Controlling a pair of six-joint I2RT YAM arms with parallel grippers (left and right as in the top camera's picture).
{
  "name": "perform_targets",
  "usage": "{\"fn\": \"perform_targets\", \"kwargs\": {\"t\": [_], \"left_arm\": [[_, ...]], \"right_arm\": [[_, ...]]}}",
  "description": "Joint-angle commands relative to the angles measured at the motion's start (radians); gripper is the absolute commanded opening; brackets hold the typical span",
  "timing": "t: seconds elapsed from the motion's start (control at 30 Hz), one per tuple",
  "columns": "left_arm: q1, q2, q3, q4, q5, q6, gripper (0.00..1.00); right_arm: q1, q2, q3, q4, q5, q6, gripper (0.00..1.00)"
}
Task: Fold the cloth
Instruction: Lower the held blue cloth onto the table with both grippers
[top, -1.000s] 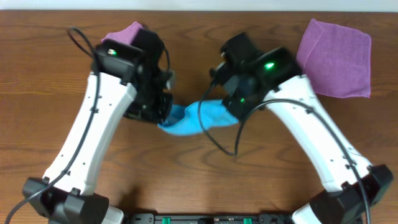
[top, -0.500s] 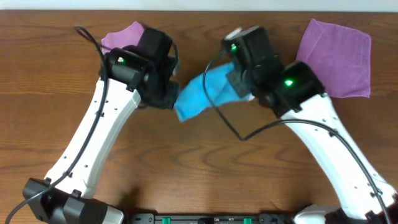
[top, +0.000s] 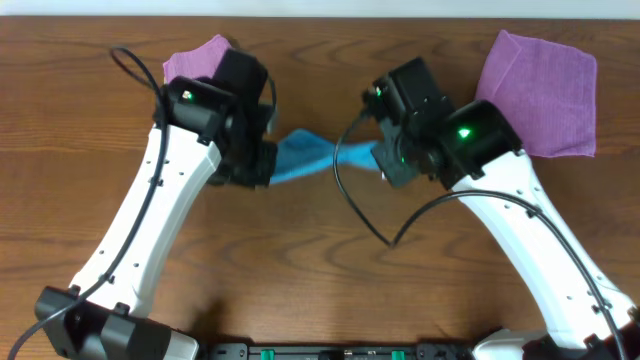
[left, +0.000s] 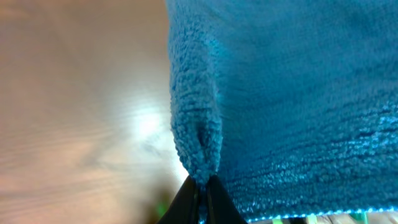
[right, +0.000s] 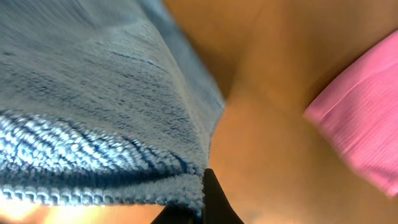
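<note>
- Overhead: A bright sky-blue ribbed microfibre cloth (top: 312, 156) stretches in a taut, narrow band between two white-and-black robot arms over the middle of a brown wooden table (top: 320, 260). The left gripper (top: 268, 166) holds its left end and the right gripper (top: 384, 160) its right end; both sets of fingers are hidden under the wrists and the fabric. A large purple square cloth (top: 545, 92) lies flat near the far right corner, well apart. Part of a small purple cloth (top: 193, 58) shows behind the left arm.
- Left wrist: The left gripper's (left: 202, 198) black fingertips are pressed together on a pinched ridge of the blue fabric (left: 298, 93), which fills the right side of the view. The blurred tabletop with a bright glare fills the left.
- Right wrist: The right gripper's (right: 205, 198) dark fingertips pinch the blue cloth's (right: 93, 93) hemmed edge. The fabric spreads up and to the left. A pink-purple cloth edge (right: 367, 134) shows at right, out of focus, on the wood.
</note>
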Motion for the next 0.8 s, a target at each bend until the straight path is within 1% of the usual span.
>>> {"fn": "perform_targets", "kwargs": {"t": [0.0,0.1,0.27,0.3,0.33,0.37,0.4,0.43,0.47,0.5,0.53,0.57,0.6,0.67,0.73,0.77], "left_arm": [[0.002,-0.010,-0.099,-0.042,0.089,0.020,0.06],[0.001,-0.014,-0.165,-0.056,0.117,0.024,0.06],[-0.012,-0.018,-0.191,-0.111,0.112,0.024,0.06],[-0.016,-0.018,-0.193,-0.117,0.109,0.024,0.15],[-0.021,-0.018,-0.195,-0.124,0.108,0.024,0.23],[-0.026,-0.018,-0.196,-0.127,0.108,0.024,0.31],[-0.031,-0.018,-0.197,-0.129,0.107,0.025,0.41],[-0.037,-0.018,-0.197,-0.130,0.105,0.025,0.48],[-0.043,-0.018,-0.197,-0.133,0.104,0.025,0.57],[-0.048,-0.018,-0.197,-0.135,0.103,0.025,0.68],[-0.052,-0.018,-0.197,-0.135,0.103,0.024,0.74],[-0.058,-0.018,-0.197,-0.138,0.103,0.024,0.75],[-0.062,-0.018,-0.197,-0.139,0.102,0.024,0.75],[-0.066,-0.018,-0.197,-0.140,0.102,0.024,0.75],[-0.069,-0.018,-0.197,-0.137,0.102,0.024,0.75],[-0.069,-0.018,-0.197,-0.134,0.102,0.024,0.75]], "right_arm": [[0.007,-0.005,-0.056,-0.040,-0.036,0.058,0.02],[0.039,-0.029,-0.107,-0.045,-0.078,0.072,0.02],[0.110,-0.063,-0.190,-0.070,-0.088,0.123,0.02],[0.124,-0.067,-0.214,-0.070,-0.090,0.137,0.02],[0.140,-0.068,-0.240,-0.071,-0.094,0.146,0.04],[0.153,-0.069,-0.263,-0.073,-0.098,0.156,0.12],[0.165,-0.069,-0.285,-0.074,-0.103,0.169,0.24],[0.180,-0.070,-0.308,-0.075,-0.106,0.186,0.33],[0.195,-0.071,-0.327,-0.073,-0.106,0.200,0.39],[0.206,-0.072,-0.337,-0.069,-0.102,0.212,0.47],[0.216,-0.074,-0.343,-0.061,-0.098,0.222,0.59],[0.223,-0.079,-0.343,-0.050,-0.098,0.222,0.79],[0.226,-0.084,-0.343,-0.037,-0.098,0.223,0.86],[0.225,-0.107,-0.343,-0.009,-0.098,0.223,0.88],[0.221,-0.130,-0.343,0.012,-0.098,0.226,0.99],[0.218,-0.140,-0.343,0.019,-0.098,0.226,0.99]]}}
